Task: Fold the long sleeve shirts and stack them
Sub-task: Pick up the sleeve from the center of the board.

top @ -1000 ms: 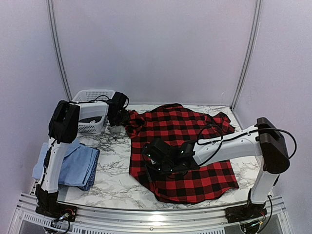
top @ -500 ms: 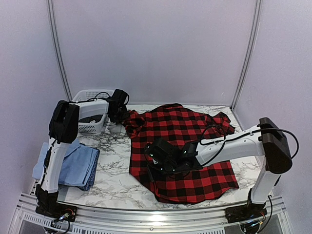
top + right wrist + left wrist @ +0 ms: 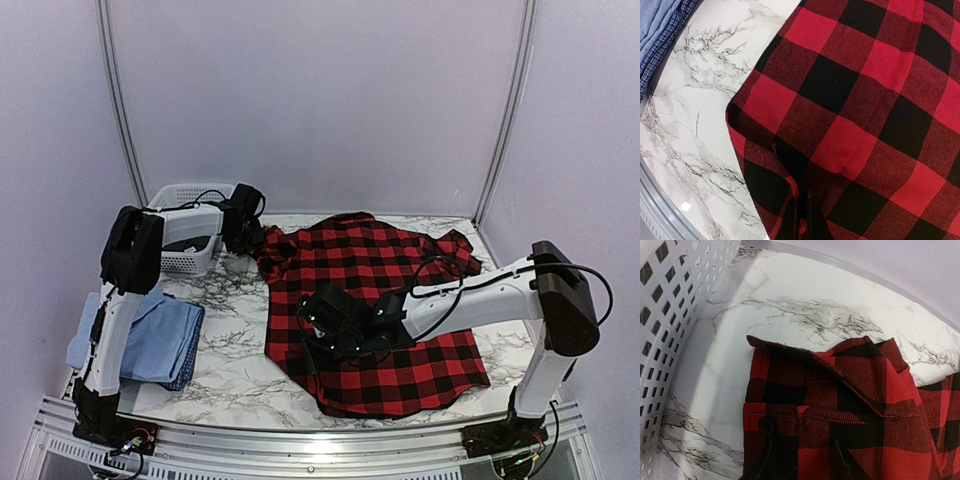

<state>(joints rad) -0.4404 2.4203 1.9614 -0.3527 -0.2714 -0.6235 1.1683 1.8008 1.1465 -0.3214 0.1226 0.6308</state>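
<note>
Overhead, we see a white marbled table (image 3: 230,385) boxed in by pale lilac walls (image 3: 320,100). At far left a light blue shirt (image 3: 160,340) lies folded at the table's edge, with a white mesh basket (image 3: 185,195) behind it. Next, the left gripper (image 3: 248,240) hangs over the cuff (image 3: 790,390) of the flannel shirt (image 3: 380,260), which sprawls across the middle and right. That wrist has crept slightly backward since a second ago. The right gripper (image 3: 803,202) is pinched tight on the flannel's near-left edge. The left jaws stand partly open.
</note>
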